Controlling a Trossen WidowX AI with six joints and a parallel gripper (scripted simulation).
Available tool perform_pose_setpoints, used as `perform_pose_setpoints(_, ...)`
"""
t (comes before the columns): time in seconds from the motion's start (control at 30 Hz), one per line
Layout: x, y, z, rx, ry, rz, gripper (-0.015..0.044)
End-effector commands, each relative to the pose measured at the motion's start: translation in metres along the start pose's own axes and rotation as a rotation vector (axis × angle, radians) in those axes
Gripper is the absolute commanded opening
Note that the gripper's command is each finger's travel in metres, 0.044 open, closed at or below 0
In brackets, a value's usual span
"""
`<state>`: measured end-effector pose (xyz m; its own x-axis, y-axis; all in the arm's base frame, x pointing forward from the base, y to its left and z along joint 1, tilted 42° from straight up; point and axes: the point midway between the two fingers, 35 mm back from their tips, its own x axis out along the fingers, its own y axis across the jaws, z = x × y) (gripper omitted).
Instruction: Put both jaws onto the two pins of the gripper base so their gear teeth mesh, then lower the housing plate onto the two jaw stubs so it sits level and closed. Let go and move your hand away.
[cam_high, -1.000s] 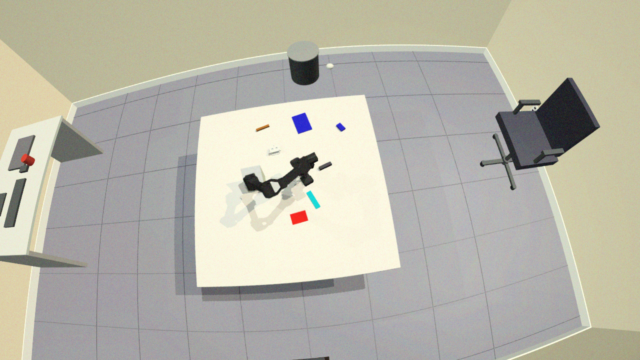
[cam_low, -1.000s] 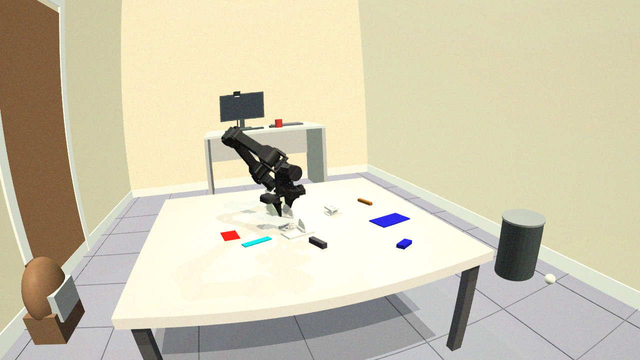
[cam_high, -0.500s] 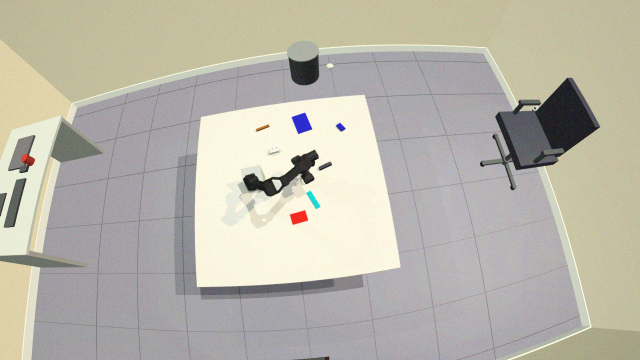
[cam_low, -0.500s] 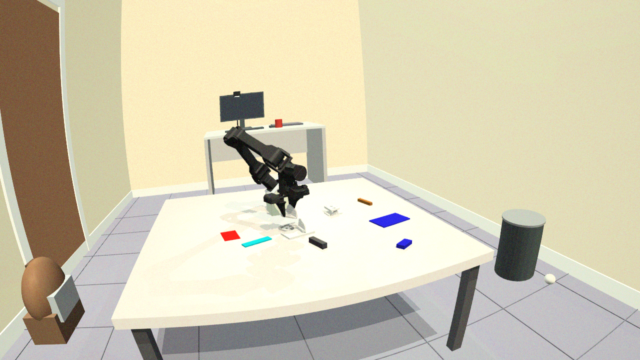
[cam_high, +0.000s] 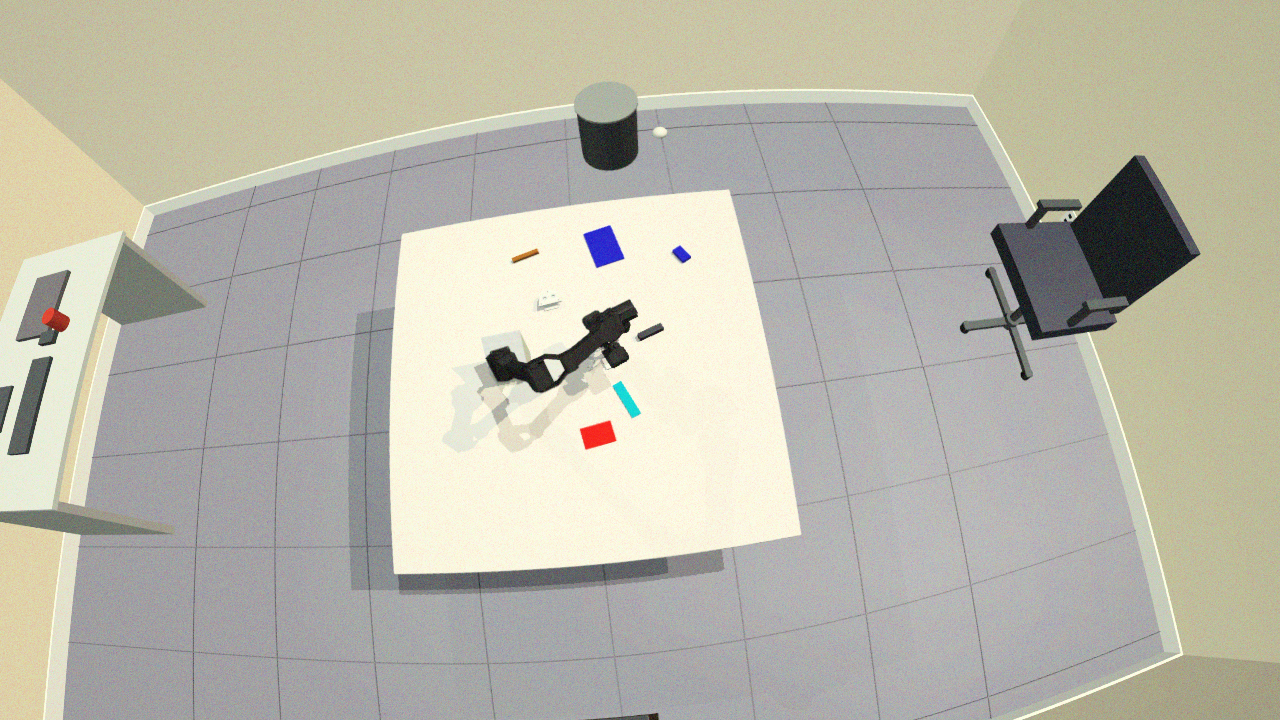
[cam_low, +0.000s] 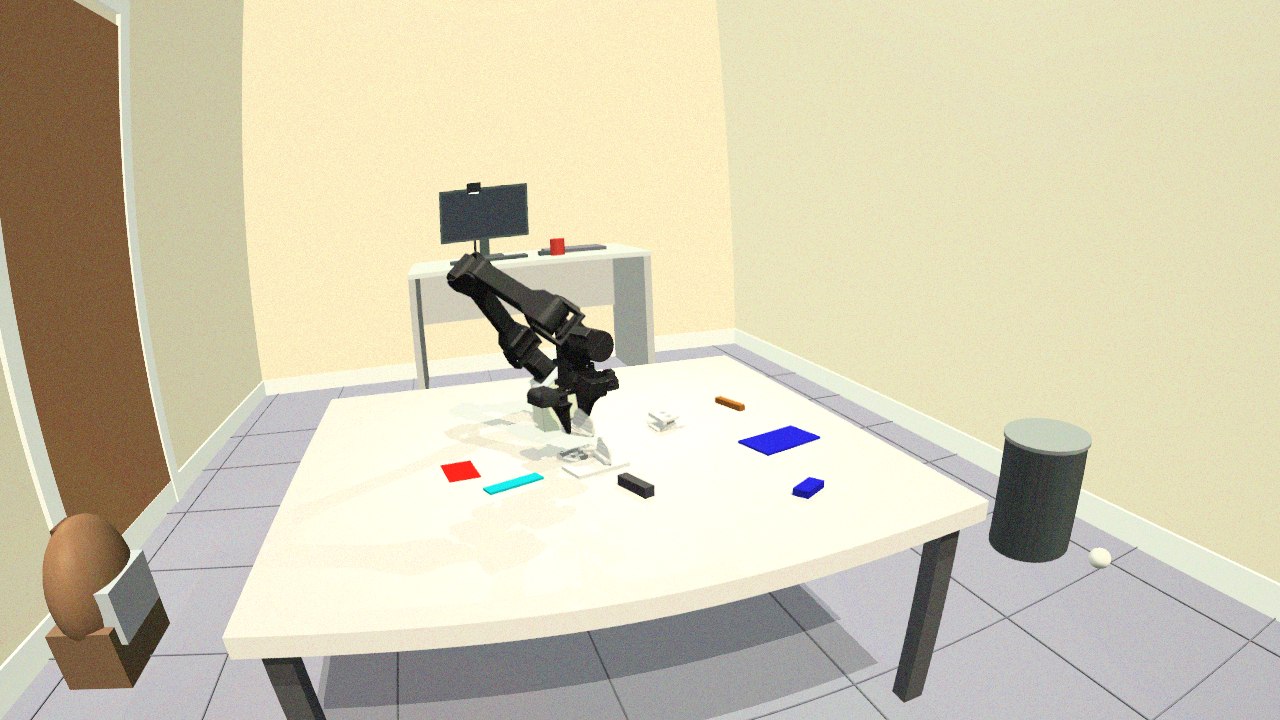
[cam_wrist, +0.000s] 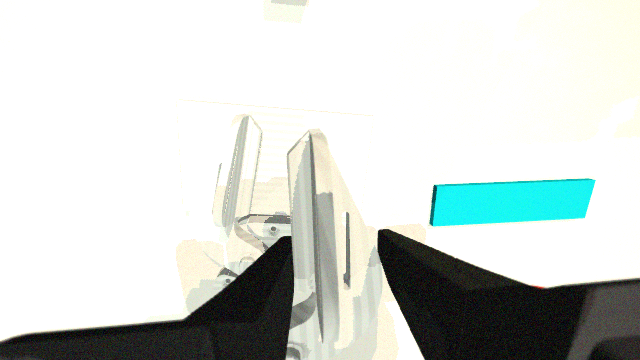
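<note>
My gripper (cam_low: 576, 428) (cam_wrist: 335, 243) points down and is shut on a white jaw (cam_wrist: 327, 295), which stands upright between its fingers. The held jaw hangs over or close beside the white gripper base (cam_low: 586, 471) (cam_wrist: 257, 226); the exact height is unclear. The other white jaw (cam_low: 605, 451) (cam_wrist: 240, 172) is at the base, left of the held one in the wrist view. The pins and gear teeth are mostly hidden by my fingers and the held jaw. The white housing plate (cam_high: 547, 301) (cam_low: 663, 419) lies apart, towards the orange bar.
On the table (cam_high: 501, 519) (cam_low: 402, 573) are a cyan bar (cam_high: 626, 399) (cam_low: 513, 483) (cam_wrist: 510, 202), a red sheet (cam_high: 597, 435) (cam_low: 460, 471), a black block (cam_high: 650, 332) (cam_low: 635, 485), a blue sheet (cam_high: 604, 246) (cam_low: 778, 439), a blue block (cam_high: 682, 254) (cam_low: 808, 488) and an orange bar (cam_high: 525, 256) (cam_low: 729, 402).
</note>
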<state>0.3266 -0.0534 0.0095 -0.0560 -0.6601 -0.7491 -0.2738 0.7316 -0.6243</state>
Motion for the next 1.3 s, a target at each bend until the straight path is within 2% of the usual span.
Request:
perform_pose_setpoints(0.0, -0.0008, 0.0008, 0.0004, -0.008, -0.001, 0.005, 0.0134)
perform_pose_setpoints(1.27, 0.0017, -0.0015, -0.0005, -0.019, -0.001, 0.004, 0.0134)
